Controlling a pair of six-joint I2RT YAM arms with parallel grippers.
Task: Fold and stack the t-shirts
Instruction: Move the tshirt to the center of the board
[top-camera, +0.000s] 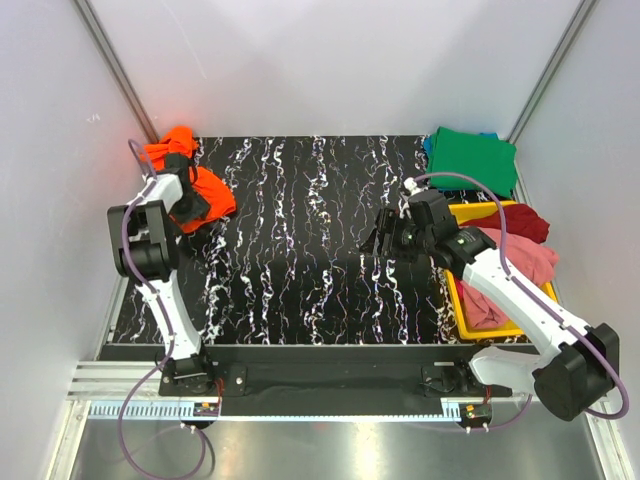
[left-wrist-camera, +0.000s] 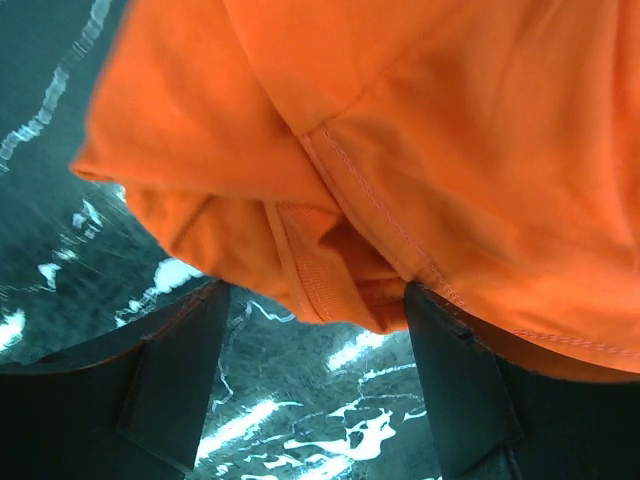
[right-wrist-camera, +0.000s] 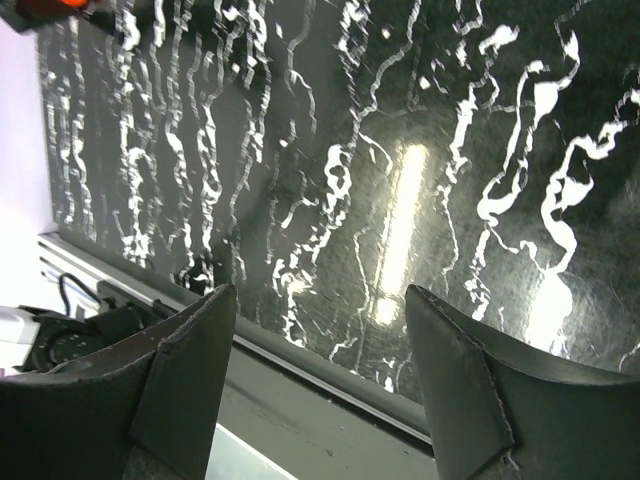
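A bright orange t-shirt (top-camera: 205, 190) lies crumpled at the far left corner of the black marbled table (top-camera: 300, 250). My left gripper (top-camera: 192, 205) is down on it and open. In the left wrist view the orange t-shirt (left-wrist-camera: 400, 130) fills the top, and a hemmed fold bulges between the tips of the left gripper (left-wrist-camera: 315, 300), whose jaws stand wide apart. My right gripper (top-camera: 380, 238) is open and empty over the middle right of the table, and the right wrist view shows the right gripper (right-wrist-camera: 320, 295) with tabletop and the table's edge beyond it.
A folded green t-shirt (top-camera: 472, 156) lies at the back right on a blue one (top-camera: 488, 134). A yellow tray (top-camera: 470, 318) at the right edge holds a dark red t-shirt (top-camera: 525, 225) and a pink t-shirt (top-camera: 520, 262). White walls enclose the table.
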